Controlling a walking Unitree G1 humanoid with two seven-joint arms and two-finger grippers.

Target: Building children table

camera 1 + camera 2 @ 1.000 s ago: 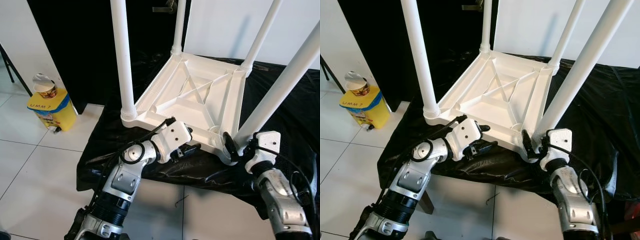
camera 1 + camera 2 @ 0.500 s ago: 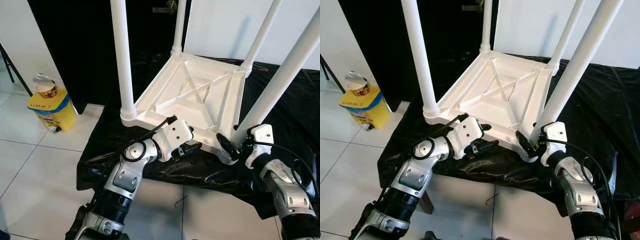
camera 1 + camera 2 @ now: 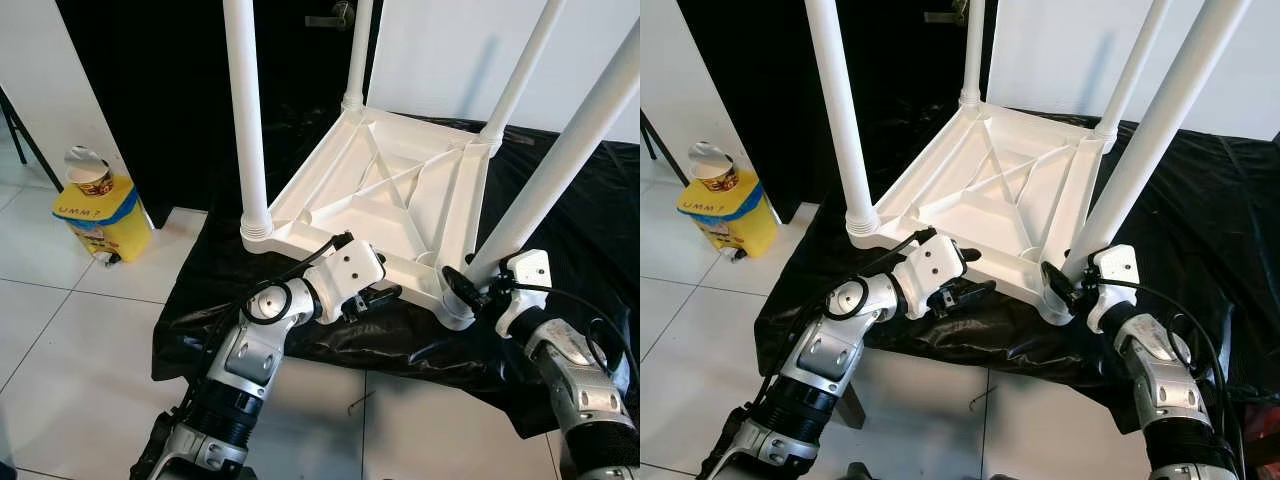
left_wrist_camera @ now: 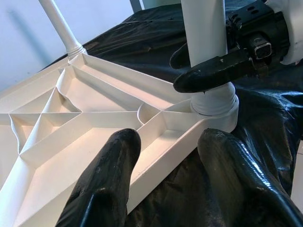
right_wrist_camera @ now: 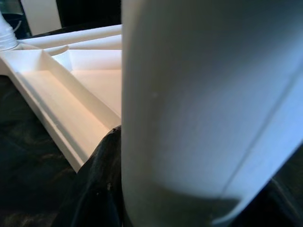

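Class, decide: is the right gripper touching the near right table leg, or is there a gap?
Touching. In the left wrist view, the right gripper has one black finger pressed across the front of the white table leg, just above its socket.

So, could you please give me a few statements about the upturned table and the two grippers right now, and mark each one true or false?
1. The white table lies upside down on a black cloth. True.
2. Only two legs are fitted. False: four legs stand up from its corners.
3. The right gripper is closed around the near right leg just above its base. True.
4. The left gripper holds a table leg. False: its fingers are open, astride the table's near rim.
5. A yellow container stands on the tiled floor to the robot's left. True.
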